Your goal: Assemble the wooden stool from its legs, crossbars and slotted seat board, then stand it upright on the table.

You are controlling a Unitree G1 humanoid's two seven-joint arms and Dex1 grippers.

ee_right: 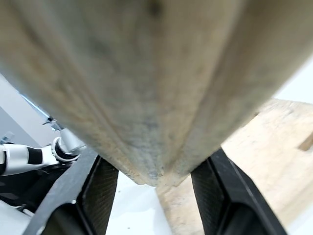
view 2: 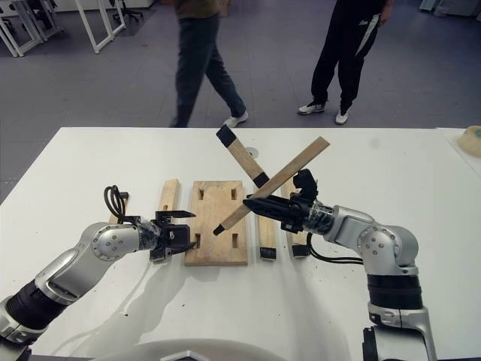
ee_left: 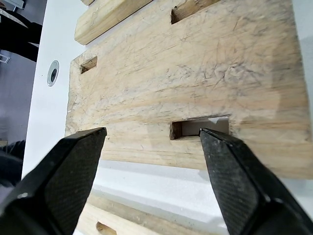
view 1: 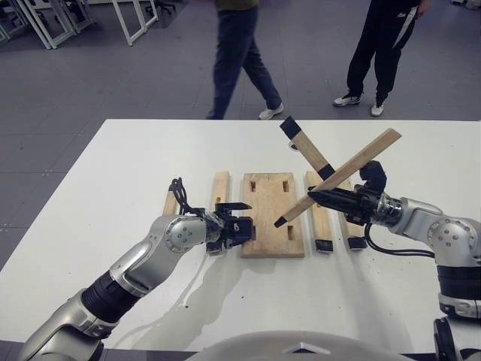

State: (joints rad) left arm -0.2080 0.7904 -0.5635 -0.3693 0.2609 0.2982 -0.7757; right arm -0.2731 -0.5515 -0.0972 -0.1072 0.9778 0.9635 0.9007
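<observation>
Two pincers work over the white table [view 1: 135, 158]. Nearest the front edge, the left pincer [view 1: 243, 222] sits low at the near-left corner of the seat board [view 1: 272, 214]. Its fingers are spread wide and hold nothing; the left wrist view shows the right one's tip at one open slot [ee_left: 200, 128] and the left one well to the slot's left, apart from the wood.

The seat board lies flat about midway between the table's left and right edges, and as far as the views show no piece stands in its slots. A short bar [view 1: 219, 186] lies just beside its left edge and an outer bar [view 1: 170, 200] lies farther left. Two dark-tipped pieces [view 1: 319, 222] lie along its right edge.

Over those, the right pincer [view 1: 317, 197] is clamped on a long leg [view 1: 361, 156], held slanted in the air with its dark tip down over the seat board. A second leg [view 1: 304, 147] crosses it toward the far edge, making an X — whether the two are joined I cannot tell.

By my reading the job is barely begun — at most one crossed pair exists. Every piece is yet to be slotted into the seat board, and nothing can be stood upright yet.
</observation>
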